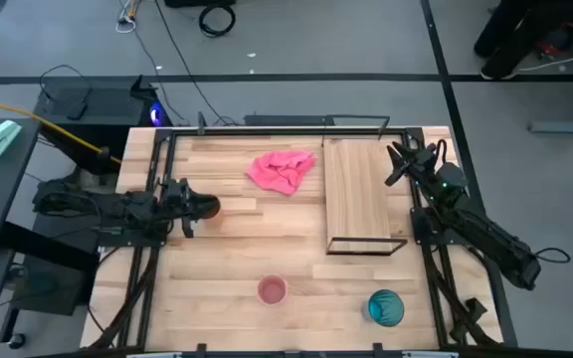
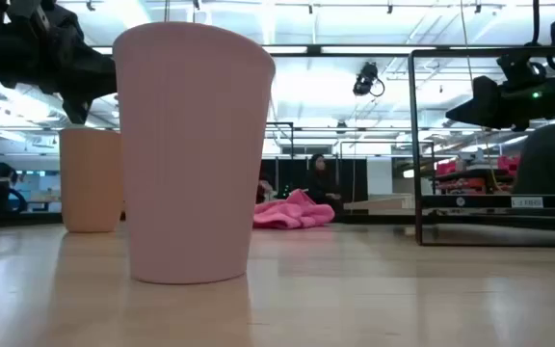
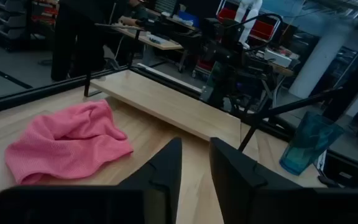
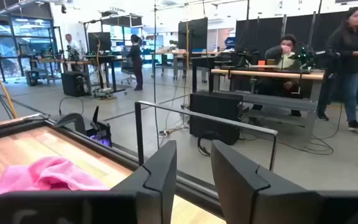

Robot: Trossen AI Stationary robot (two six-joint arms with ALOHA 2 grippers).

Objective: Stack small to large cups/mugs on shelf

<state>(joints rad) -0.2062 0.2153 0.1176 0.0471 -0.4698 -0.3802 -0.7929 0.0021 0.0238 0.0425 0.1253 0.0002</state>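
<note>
Legible text: none | Labels: small white label on lower bar of black shelf frame in low view, too blurred to read | Brands, numbers, signs: none readable

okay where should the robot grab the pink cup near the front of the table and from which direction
Take the pink cup by its rim, one finger inside the open mouth and one outside, coming straight down from above. It stands upright and has no handle, and its wall widens toward the top, so a side pinch may slip. Nothing stands close around it, and the blue cup is well off to the side.
</note>
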